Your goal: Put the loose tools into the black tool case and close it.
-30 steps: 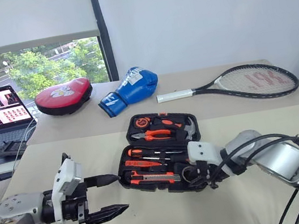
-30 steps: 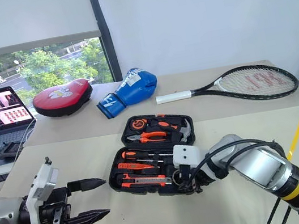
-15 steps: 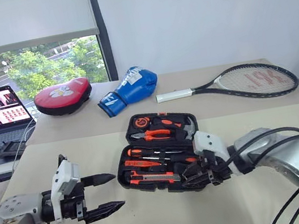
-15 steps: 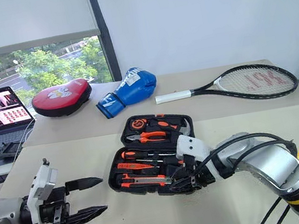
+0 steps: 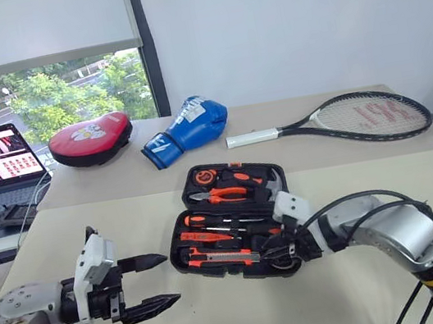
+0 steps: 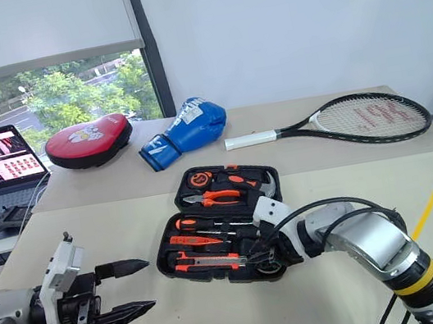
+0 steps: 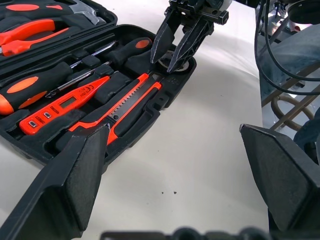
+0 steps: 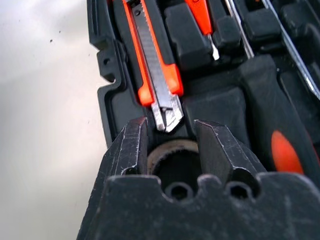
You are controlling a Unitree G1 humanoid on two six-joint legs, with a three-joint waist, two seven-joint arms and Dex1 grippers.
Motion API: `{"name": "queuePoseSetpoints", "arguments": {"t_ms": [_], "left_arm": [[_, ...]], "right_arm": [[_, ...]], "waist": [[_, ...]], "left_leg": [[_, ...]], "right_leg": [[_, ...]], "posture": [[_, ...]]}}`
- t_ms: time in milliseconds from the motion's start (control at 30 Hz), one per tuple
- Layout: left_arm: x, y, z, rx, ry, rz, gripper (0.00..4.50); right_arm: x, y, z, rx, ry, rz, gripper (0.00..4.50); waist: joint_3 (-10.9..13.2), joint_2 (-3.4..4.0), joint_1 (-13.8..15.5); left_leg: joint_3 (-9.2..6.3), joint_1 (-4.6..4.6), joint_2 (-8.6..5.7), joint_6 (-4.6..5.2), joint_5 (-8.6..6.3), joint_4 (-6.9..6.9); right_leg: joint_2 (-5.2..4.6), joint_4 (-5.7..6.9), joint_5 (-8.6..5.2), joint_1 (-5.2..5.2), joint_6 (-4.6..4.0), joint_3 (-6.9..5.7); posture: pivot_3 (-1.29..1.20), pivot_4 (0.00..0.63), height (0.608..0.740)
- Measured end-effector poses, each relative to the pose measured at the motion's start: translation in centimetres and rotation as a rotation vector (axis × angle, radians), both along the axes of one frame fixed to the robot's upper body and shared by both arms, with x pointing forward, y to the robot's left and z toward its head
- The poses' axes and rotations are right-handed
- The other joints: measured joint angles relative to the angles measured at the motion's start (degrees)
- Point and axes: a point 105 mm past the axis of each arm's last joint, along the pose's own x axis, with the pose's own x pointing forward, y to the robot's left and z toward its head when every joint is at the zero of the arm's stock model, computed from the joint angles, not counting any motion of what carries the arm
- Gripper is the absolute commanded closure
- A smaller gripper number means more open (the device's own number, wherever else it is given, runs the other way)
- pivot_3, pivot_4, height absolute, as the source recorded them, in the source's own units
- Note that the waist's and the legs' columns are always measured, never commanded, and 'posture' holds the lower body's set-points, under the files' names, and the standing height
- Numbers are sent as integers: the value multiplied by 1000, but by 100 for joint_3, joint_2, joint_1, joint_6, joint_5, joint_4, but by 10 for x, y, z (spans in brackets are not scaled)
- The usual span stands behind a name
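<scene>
— On the table, where is the case seen?
— Lid up, tools slotted. Tape roll is straddled by the right gripper at its corner slot; left gripper is spread, empty.

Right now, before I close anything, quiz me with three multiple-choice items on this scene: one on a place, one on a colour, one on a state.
1. Where is the right gripper?
A. over the tape roll at the near right corner of the tool case
B. above the tennis racket
C. beside the laptop

2. What colour is the boxing glove?
A. red
B. blue
C. green

3. How is the tool case now?
A. latched shut
B. open
C. upside down

Key: 1 A, its fingers straddle the roll; 2 B, blue with white; 3 B, both halves show tools.
</scene>
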Motion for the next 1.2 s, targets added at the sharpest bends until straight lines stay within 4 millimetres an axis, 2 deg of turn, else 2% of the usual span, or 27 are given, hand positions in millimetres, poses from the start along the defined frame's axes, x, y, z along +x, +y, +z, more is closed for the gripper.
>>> {"name": "queuePoseSetpoints", "arguments": {"t_ms": [133, 233, 333, 400, 500, 533, 633, 667, 733, 800, 900, 1000, 1100, 1133, 1167, 1200], "left_arm": [[-1, 0, -3, -9, 11, 7, 0], [2, -1, -1, -37, -1, 34, 0], [11, -3, 3, -73, -24, 81, 0], [21, -5, 9, -114, -36, 129, 0], [49, -8, 19, -190, -56, 272, 0], [70, -11, 23, -218, -58, 367, 0], [110, -16, 28, -204, -3, 534, 0], [115, -17, 26, -179, 13, 558, 0], [142, -13, 22, -66, 88, 696, 0], [165, -17, 19, -24, 175, 743, 0], [188, -24, 10, 51, 250, 773, 0], [201, -28, 2, 71, 308, 781, 0], [212, -26, -4, 113, 343, 800, 0], [215, -28, -5, 133, 339, 799, 0], [220, -29, -5, 147, 333, 799, 0], [221, -30, -5, 151, 330, 799, 266]], "right_arm": [[1, 4, 3, 91, -39, -18, 2710], [7, 6, 22, 258, -158, -55, 2710], [10, -1, 47, 398, -246, -124, 2044], [11, -10, 60, 437, -299, -178, 1301], [17, -25, 66, 437, -335, -288, 339], [25, -35, 68, 408, -350, -374, 65], [43, -53, 76, 304, -403, -485, 65], [46, -54, 76, 292, -402, -498, 65], [61, -61, 71, 251, -340, -590, 65], [73, -67, 56, 171, -271, -651, 65], [90, -72, 46, 54, -213, -745, 65], [98, -76, 44, 11, -166, -797, 65], [107, -70, 37, 46, -58, -816, 65], [111, -68, 35, 69, -18, -828, 453], [116, -66, 33, 88, 21, -836, 606], [117, -65, 32, 92, 30, -837, 689]], "waist": [[0, 0, 6], [0, 0, 19], [0, 0, 25], [1, 2, 25], [1, 2, 44], [2, 2, 55], [5, -5, 31], [6, -8, 21], [10, -15, -10], [11, -16, -17], [12, -16, -33], [11, -16, -61], [12, -17, -116], [12, -17, -127], [12, -16, -131], [12, -16, -131]], "left_leg": [[-1, -1, 0, 0, 0, 0], [-1, -1, -2, 0, 0, 0], [-4, 0, -2, -1, 1, 2], [-7, 2, -3, -1, 1, 1], [-11, 5, -6, -6, 4, 4], [-12, 8, -13, -8, 11, 5], [-10, 5, -27, -4, 33, 2], [-10, 8, -26, -5, 33, 2], [-9, 10, -26, -6, 38, 1], [-8, 11, -26, -4, 40, -2], [0, -5, -32, -3, 46, -4], [0, -17, -28, -1, 48, -8], [0, -36, -35, 2, 47, -11], [1, -40, -40, 2, 46, -12], [1, -43, -42, 2, 46, -12], [1, -43, -42, 2, 46, -13]], "right_leg": [[1, 1, 0, 0, 0, 0], [3, 1, 1, 1, 1, 2], [6, 2, 3, 4, 5, 3], [5, 2, 3, 8, 5, 4], [8, 7, 7, 11, 8, 3], [7, 11, 13, 14, 11, 4], [11, 8, 32, 12, 11, 5], [12, 12, 32, 15, 11, 6], [21, 10, 35, 18, 8, 8], [23, 13, 36, 16, 9, 8], [22, 12, 36, 0, 10, 10], [25, 14, 33, -3, 19, 5], [22, 2, 29, -15, 29, 1], [20, 0, 30, -19, 33, 1], [18, -1, 29, -20, 37, 1], [18, -1, 29, -21, 38, 1]], "posture": [[0, 150, 740], [0, 150, 740], [0, 150, 740], [0, 150, 740], [0, 150, 740], [0, 150, 740], [0, 150, 740], [0, 150, 740], [0, 150, 740], [0, 150, 740], [0, 150, 740], [0, 150, 740], [0, 150, 740], [0, 150, 740], [0, 150, 740], [0, 150, 740]]}}
